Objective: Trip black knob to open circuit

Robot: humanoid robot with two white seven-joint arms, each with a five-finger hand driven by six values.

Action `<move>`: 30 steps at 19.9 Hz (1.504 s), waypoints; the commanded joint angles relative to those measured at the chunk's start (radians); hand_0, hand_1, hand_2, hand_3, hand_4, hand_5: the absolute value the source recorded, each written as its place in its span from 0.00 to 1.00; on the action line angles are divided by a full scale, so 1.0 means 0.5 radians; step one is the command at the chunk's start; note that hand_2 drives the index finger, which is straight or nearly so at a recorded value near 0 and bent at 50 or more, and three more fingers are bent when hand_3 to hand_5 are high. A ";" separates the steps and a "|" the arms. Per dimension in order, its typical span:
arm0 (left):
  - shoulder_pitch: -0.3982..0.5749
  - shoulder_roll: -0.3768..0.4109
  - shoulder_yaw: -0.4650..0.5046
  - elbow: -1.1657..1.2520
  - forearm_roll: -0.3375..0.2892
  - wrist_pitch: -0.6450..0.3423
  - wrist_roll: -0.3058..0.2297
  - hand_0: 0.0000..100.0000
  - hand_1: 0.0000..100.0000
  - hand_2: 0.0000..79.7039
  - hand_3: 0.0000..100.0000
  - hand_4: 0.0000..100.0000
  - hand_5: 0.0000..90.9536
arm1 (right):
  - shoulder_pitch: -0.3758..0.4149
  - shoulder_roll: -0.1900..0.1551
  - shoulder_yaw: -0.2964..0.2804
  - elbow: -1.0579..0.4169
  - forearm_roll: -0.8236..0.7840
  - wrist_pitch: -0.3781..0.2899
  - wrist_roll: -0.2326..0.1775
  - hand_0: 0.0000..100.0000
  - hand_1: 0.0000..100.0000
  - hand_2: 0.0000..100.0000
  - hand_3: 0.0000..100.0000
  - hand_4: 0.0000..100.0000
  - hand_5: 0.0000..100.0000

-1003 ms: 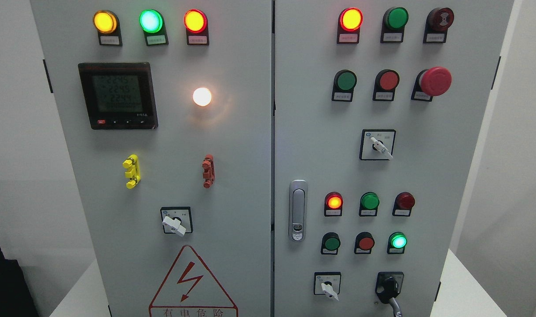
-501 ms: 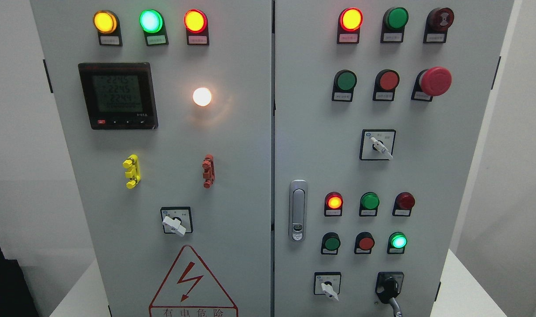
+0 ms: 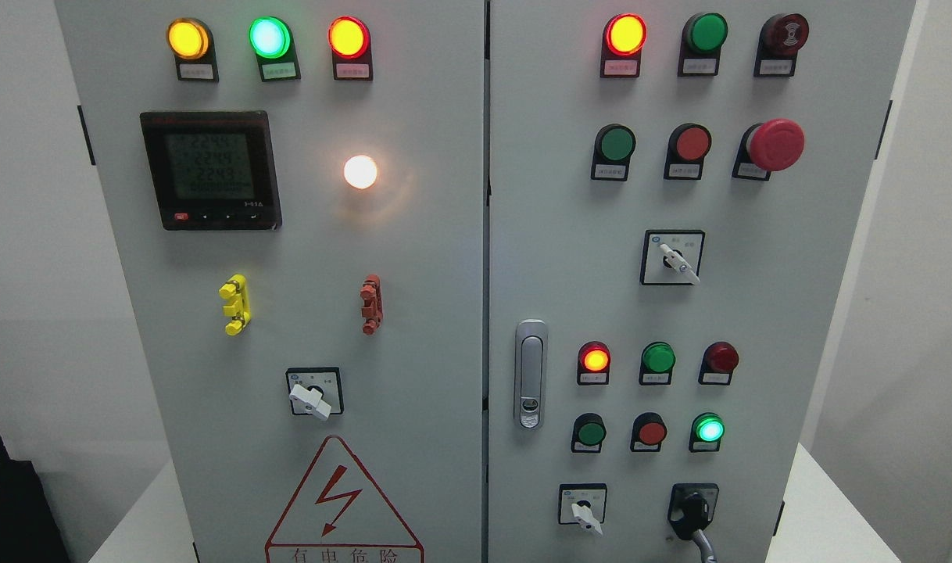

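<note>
Right now you're seeing neither hand — so their grip can't be told; the black knob point(image 3: 692, 508) is sitting at the cabinet's point(image 3: 445, 313) lower right, its handle pointing down-right.

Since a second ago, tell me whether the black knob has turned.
No. The black knob sits at the same angle in its square plate, handle pointing down-right, as before, level with the white selector switch beside it.

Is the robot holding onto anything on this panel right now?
Nothing is held: no robot hand is in view. The black rotary knob at the grey cabinet's lower right is untouched.
</note>
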 commanded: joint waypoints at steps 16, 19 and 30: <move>-0.004 0.000 0.005 0.000 0.005 -0.007 -0.001 0.12 0.39 0.00 0.00 0.00 0.00 | -0.020 -0.018 -0.001 -0.117 -0.035 -0.037 0.065 0.00 0.00 0.10 1.00 1.00 1.00; -0.004 0.000 0.005 0.000 0.005 -0.007 -0.001 0.12 0.39 0.00 0.00 0.00 0.00 | -0.020 -0.018 -0.010 -0.117 -0.035 -0.024 0.065 0.00 0.00 0.10 1.00 1.00 1.00; -0.004 0.000 0.005 0.000 0.005 -0.007 -0.001 0.12 0.39 0.00 0.00 0.00 0.00 | -0.011 -0.042 -0.029 -0.101 -0.035 -0.009 0.065 0.00 0.00 0.10 1.00 1.00 1.00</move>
